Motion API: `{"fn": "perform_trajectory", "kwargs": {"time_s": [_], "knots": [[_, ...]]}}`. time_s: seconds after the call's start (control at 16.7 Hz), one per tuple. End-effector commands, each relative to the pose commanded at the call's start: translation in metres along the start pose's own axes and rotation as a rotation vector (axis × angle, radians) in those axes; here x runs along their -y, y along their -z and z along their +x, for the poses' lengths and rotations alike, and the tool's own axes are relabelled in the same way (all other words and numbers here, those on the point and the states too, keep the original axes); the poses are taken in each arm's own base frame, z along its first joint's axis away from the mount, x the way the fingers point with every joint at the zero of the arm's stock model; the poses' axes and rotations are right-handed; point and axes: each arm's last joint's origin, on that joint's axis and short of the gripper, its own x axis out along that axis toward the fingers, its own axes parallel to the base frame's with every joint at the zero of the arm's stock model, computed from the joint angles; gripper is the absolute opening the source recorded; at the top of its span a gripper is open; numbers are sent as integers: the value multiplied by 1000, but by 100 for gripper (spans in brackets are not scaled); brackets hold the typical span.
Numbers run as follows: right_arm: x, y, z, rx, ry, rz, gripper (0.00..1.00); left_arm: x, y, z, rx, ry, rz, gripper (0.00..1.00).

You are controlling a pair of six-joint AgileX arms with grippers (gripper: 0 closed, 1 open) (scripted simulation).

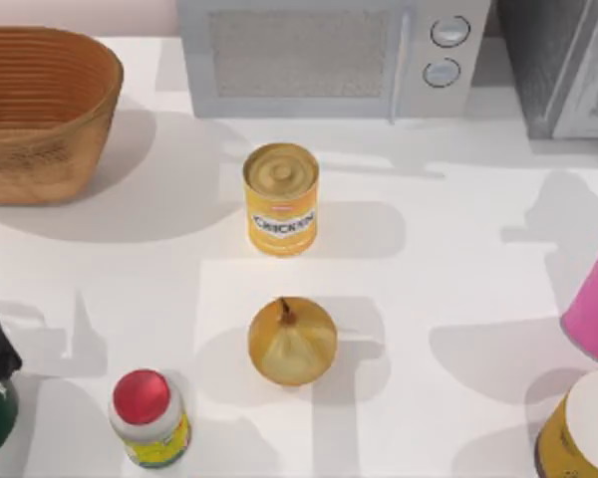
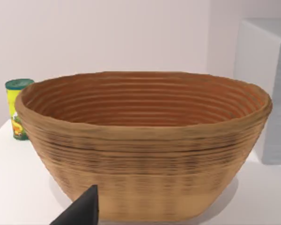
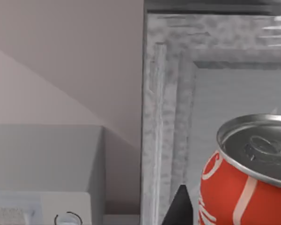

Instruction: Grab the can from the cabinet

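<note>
The red aluminium drinks can [image 3: 246,176] stood upright close before the right wrist camera, beside the grey panelled cabinet door [image 3: 178,117]. One dark fingertip [image 3: 179,206] of the right gripper sat just beside the can; its opening could not be told. In the left wrist view, a dark fingertip [image 2: 82,209] faced the woven wicker basket [image 2: 145,145]; its opening likewise could not be told.
</note>
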Motion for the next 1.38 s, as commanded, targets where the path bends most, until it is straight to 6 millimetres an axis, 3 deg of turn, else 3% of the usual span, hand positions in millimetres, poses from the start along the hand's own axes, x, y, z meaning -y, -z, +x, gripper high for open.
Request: {"fn": "perform_trajectory", "kwargs": {"time_s": [0.42,0.66,0.9,1.2,1.38], "knots": [[25,155,-32,2,-1,9,0,0,0,0,0,0,0,100],[30,218,-34,22,-5,15,0,0,0,0,0,0,0,100],[31,241,-33,38,-9,16,0,0,0,0,0,0,0,100],[31,242,-32,28,-11,18,0,0,0,0,0,0,0,100],[33,233,-30,45,-31,11,0,0,0,0,0,0,0,100]]}}
